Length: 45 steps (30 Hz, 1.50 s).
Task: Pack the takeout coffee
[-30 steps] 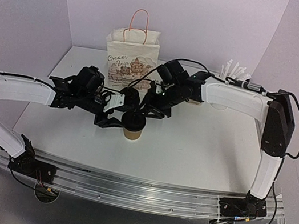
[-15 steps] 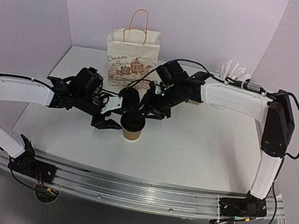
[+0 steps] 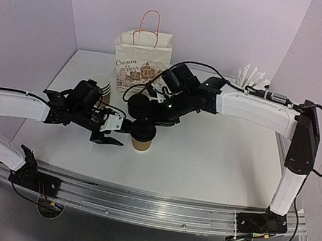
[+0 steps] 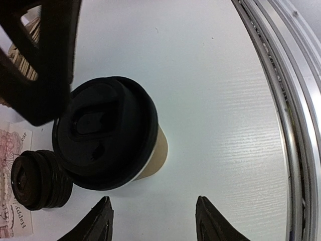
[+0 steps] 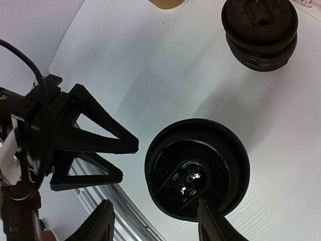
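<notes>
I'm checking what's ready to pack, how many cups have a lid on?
1. The lidded cup stands in front of the paper bag, beside the stack of loose lids. The nested cups left of the bag are lidless; others may be hidden.

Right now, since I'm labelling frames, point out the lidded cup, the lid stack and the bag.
Lidded cup (image 4: 103,131): left wrist view, centre of its black lid.
Lid stack (image 5: 260,20): right wrist view, top lid's face.
Bag (image 3: 135,69): top view, printed front panel.
</notes>
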Motion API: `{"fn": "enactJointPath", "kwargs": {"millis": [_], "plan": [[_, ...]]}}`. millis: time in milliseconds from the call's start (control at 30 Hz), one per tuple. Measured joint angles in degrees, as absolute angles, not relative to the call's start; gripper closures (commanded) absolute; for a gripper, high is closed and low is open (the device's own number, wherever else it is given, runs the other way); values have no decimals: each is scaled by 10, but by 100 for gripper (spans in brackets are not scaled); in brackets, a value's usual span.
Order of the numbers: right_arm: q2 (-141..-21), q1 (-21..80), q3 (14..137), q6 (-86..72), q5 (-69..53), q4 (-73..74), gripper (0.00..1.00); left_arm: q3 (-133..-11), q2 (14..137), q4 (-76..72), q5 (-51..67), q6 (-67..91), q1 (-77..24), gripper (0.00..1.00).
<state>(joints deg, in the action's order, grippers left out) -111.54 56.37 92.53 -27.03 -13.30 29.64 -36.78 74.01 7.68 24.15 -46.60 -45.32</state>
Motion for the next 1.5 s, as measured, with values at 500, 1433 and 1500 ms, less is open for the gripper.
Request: {"fn": "enactJointPath", "kwargs": {"millis": [500,1433,1500], "plan": [[-1112,514,906,-362,-120,301,46,-332,736,-16,255,-648,-453,50],[-1161,529,934,-392,-145,301,66,-325,763,-42,239,-690,-437,62],[-1162,530,935,-393,-147,301,68,-325,763,-45,240,-691,-437,62]]}}
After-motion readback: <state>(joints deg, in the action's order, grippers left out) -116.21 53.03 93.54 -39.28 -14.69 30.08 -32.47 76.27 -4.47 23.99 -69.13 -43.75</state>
